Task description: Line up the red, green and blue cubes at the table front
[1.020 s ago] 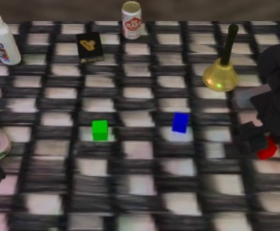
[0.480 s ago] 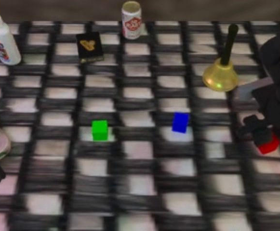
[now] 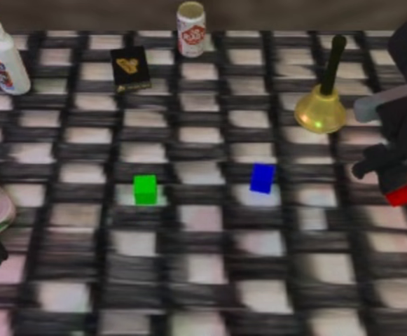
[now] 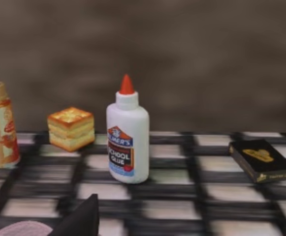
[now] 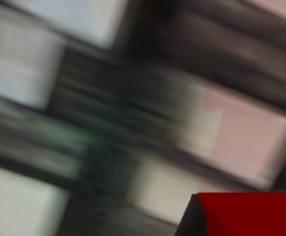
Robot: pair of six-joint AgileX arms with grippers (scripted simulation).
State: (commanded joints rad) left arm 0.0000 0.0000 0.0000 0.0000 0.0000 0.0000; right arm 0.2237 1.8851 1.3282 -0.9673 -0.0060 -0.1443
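right gripper [image 3: 392,183] jaws clamp red cube [image 3: 403,191], apparently lifted | matte bright red, half hidden

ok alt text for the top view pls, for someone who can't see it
The right gripper holds the red cube at the table's right edge; green cube and blue cube sit mid-table. The left arm is parked at the left edge.

Glue bottle [image 3: 2,57], can [image 3: 190,29], bell [image 3: 321,106]
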